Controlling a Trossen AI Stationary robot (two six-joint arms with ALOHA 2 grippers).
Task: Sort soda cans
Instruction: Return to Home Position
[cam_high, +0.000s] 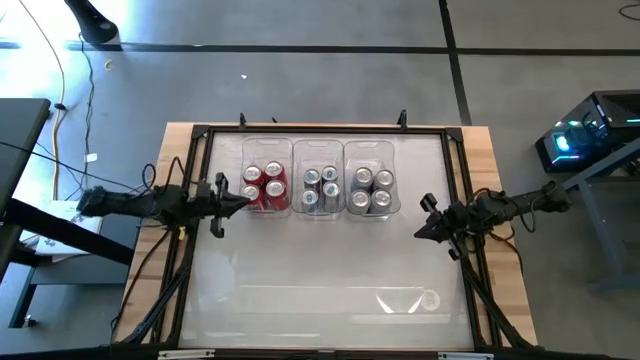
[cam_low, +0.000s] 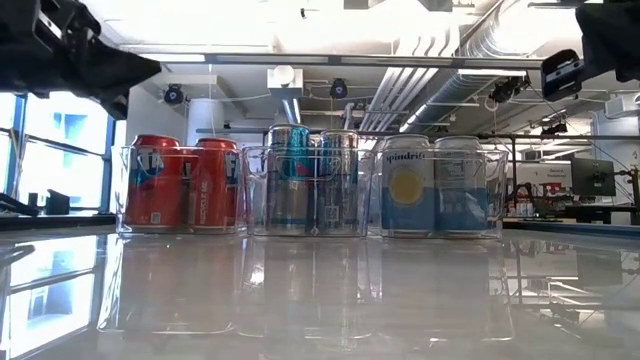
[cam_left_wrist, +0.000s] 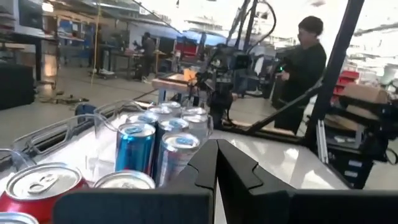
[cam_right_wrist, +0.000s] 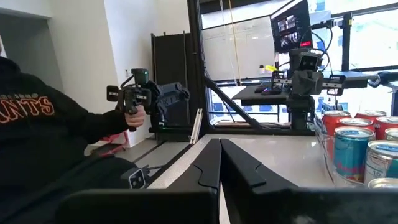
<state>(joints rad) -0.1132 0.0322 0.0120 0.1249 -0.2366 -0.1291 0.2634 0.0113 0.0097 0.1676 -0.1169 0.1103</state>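
Flanking soda cans (cam_high: 311, 178), left hand (cam_high: 243, 197) and right hand (cam_high: 420, 232), both pressed together (person (cam_right_wrist: 37, 143): wrist views only)

Robotics lab in an open industrial hall.
Shown by bare silver ducts and pipes (cam_low: 500, 50) under the ceiling, a grey concrete floor (cam_high: 330, 80), a black metal frame (cam_high: 320, 130) fencing the wood-edged table (cam_high: 480, 160), a dark robot arm (cam_high: 130, 203) at each side, lit monitors (cam_right_wrist: 292, 25) on far benches, and a seated person in a dark hoodie (cam_right_wrist: 37, 118) gripping a black handheld controller (cam_right_wrist: 134, 93).
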